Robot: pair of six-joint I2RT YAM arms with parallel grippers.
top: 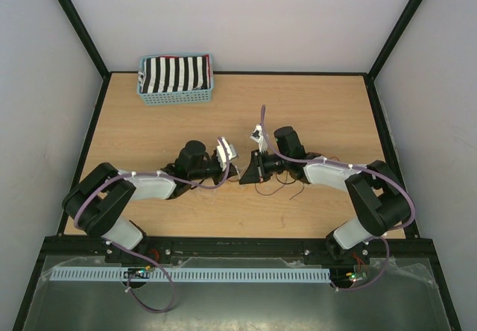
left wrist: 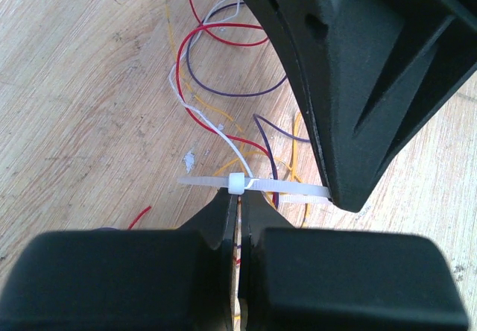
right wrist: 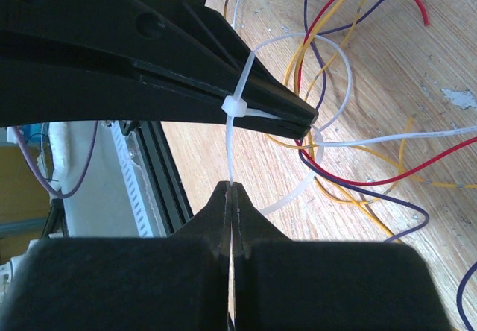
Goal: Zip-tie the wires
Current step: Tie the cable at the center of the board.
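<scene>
The wires (right wrist: 350, 174), thin red, yellow, purple and white strands, lie in loops on the wooden table (top: 149, 137); the top view shows them (top: 282, 188) just below the right arm. A white zip tie (left wrist: 291, 188) runs across them. My left gripper (left wrist: 240, 198) is shut, pinching the tie right at its square head (left wrist: 238, 183). My right gripper (right wrist: 232, 189) is shut on the tie's thin tail (right wrist: 229, 152), directly below the head (right wrist: 234, 106). The two grippers meet tip to tip at mid-table (top: 244, 171). The tie's band (right wrist: 294, 189) curves round under the strands.
A blue basket (top: 176, 96) holding a black-and-white striped cloth stands at the back left of the table. A black frame rail and a white slotted strip (top: 223, 274) run along the near edge. White walls close in the sides.
</scene>
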